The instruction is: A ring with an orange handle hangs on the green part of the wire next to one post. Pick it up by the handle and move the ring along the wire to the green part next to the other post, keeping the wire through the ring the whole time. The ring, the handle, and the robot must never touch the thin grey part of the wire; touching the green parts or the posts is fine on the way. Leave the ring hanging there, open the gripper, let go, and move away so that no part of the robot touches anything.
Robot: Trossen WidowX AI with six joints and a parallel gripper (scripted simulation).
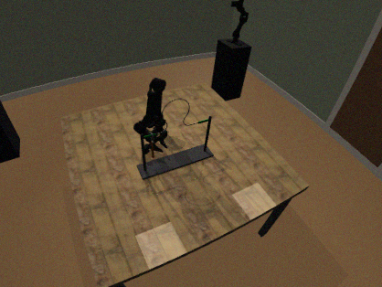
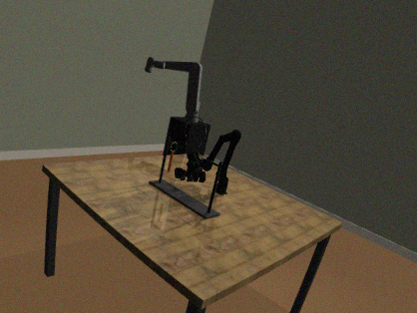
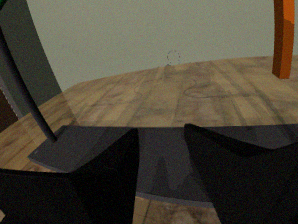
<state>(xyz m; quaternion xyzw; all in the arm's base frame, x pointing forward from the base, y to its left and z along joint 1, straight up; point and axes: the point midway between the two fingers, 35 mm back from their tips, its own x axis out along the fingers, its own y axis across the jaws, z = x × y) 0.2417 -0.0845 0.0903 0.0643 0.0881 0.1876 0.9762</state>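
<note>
- Ring hangs on the green part of the wire at the near post. The orange handle dangles below it, above the base plate.
- Task's thing is at the start end. Nothing has been carried toward the other post or its green section.
- Gripper sits low, just beside the handle and toward the middle of the fixture. It looks apart from the handle (too small in the exterior view to be sure).
- Wrist view: the handle is at the upper right edge, well off the gap between the fingers. Only base plate and table show in that gap.
- Fingers are part-narrowed with a visible gap, grasping nothing.
- Step in hand, as I read it: approach and alignment for the pick, no grasp yet.
- Next move calls for shifting sideways and up so the handle falls between the pads, then clenching on it.
- Watch the thin grey wire (it loops behind the arm), and keep wrist and links off it while repositioning.
</note>
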